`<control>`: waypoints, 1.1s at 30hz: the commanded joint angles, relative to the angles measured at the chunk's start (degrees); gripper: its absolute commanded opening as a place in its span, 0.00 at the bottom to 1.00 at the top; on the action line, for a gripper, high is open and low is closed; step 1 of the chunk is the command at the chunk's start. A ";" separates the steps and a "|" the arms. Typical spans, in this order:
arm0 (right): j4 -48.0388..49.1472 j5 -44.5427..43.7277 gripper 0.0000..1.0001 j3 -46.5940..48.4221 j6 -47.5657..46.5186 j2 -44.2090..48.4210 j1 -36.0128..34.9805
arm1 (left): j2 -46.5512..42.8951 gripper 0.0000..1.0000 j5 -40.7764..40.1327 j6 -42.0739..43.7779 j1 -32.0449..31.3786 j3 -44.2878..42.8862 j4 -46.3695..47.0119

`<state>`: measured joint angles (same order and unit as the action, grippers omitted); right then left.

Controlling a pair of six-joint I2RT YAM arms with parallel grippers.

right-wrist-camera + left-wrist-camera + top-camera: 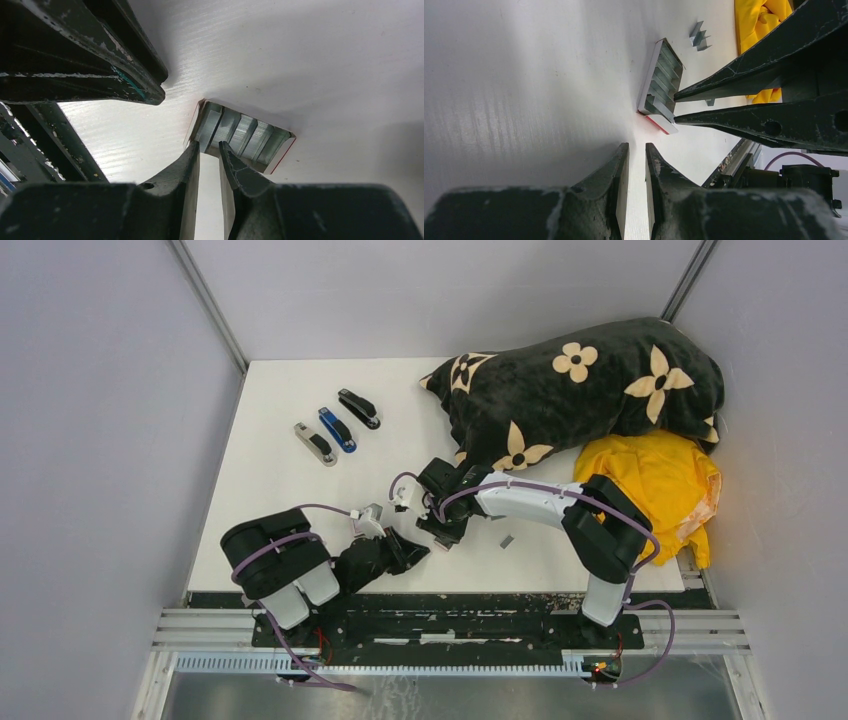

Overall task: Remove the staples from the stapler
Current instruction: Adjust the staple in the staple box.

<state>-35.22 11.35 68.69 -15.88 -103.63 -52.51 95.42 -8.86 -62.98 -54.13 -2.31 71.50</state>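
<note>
Three staplers lie at the table's far left: grey point(314, 443), blue point(337, 429) and black point(359, 408), far from both grippers. A small open white-and-red box point(661, 82) point(280, 150) holds several grey strips of staples point(242, 132). My right gripper point(208, 146) point(438, 533) has its tips at the box's near end, either side of the end strip. A narrow gap shows between its fingers; I cannot tell whether they touch the strip. My left gripper point(637, 146) point(410, 548) hovers just short of the box, slightly open and empty. A loose strip of staples point(506, 539) point(699, 37) lies to the right.
A black flowered blanket point(580, 385) and a yellow cloth point(655, 480) fill the back right of the table. The two grippers are close together near the front middle, and the left fingers point(100, 75) show beside the box in the right wrist view.
</note>
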 commanded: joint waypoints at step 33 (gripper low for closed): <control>-0.75 -1.78 0.28 3.29 -0.27 -2.50 -1.39 | 0.99 0.26 -0.84 -1.59 -0.35 0.72 1.92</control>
<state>-35.92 10.63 69.54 -15.88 -105.84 -53.49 96.62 -8.84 -63.02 -54.13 -2.28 73.12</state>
